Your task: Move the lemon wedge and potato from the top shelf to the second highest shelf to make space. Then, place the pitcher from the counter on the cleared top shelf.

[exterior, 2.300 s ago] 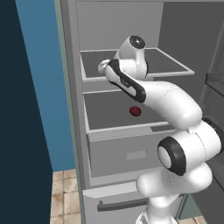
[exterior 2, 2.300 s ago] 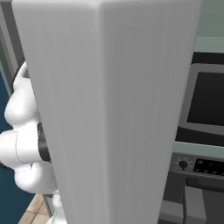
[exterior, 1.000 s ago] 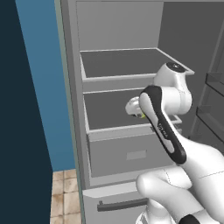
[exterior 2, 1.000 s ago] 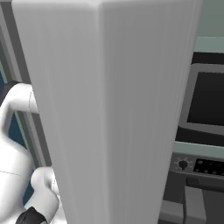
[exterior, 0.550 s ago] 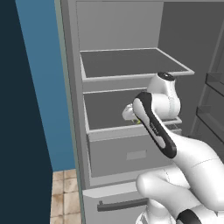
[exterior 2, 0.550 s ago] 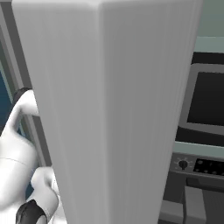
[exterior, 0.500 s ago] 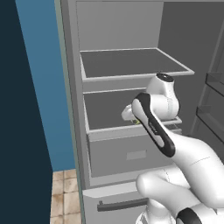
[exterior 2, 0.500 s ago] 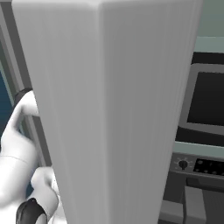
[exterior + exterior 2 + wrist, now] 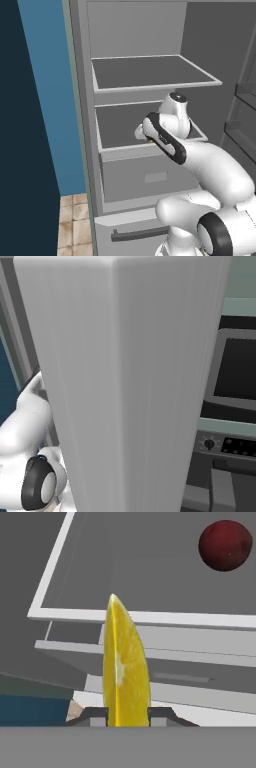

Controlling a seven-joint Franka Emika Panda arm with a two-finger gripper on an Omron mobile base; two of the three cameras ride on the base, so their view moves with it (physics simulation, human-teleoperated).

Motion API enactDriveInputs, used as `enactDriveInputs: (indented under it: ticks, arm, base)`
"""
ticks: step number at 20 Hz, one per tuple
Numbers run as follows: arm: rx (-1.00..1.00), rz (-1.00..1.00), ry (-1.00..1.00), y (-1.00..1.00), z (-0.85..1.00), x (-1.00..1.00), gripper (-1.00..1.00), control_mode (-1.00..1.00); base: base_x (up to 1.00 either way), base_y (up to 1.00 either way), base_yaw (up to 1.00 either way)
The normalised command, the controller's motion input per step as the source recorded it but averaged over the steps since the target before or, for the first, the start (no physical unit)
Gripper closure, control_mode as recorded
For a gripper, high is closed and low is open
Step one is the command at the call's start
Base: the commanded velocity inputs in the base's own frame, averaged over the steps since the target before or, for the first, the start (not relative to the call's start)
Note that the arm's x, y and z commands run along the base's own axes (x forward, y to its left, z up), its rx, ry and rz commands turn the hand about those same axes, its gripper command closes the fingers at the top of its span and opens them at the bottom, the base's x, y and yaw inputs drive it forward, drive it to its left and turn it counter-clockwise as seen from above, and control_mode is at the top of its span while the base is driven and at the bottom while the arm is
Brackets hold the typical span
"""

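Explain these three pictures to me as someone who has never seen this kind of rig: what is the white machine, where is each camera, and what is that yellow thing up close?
The white machine is a robot arm on a drivable base, in a rendered kitchen, reaching into an open fridge. The left base view looks from behind the arm: the top shelf lies bare, and the arm bends toward the second highest shelf below it. The right base view is mostly blocked by a big pale panel close to the lens, probably the fridge door; an oven front sits to its right. The hand view looks along the gripper. It is shut on the lemon wedge, which stands upright between the two fingertips. Beyond it, the dark red ball is the potato, resting on a dark shelf panel with a pale rim.
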Motion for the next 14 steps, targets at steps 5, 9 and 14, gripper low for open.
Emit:
enactDriveInputs:
  ticks: [5, 9, 14]
  arm:
    - [0.00, 0.00, -0.01, 0.00, -0.24, 0.61, 1.00, -1.00]
    - [0.00, 0.00, -0.04, 0.00, -0.36, 0.63, 1.00, -1.00]
    - [0.00, 0.00, -0.09, 0.00, -0.49, 0.59, 1.00, -1.00]
  base:
    - [0.00, 0.00, 0.00]
    - [0.00, 0.00, 0.00]
    - [0.00, 0.00, 0.00]
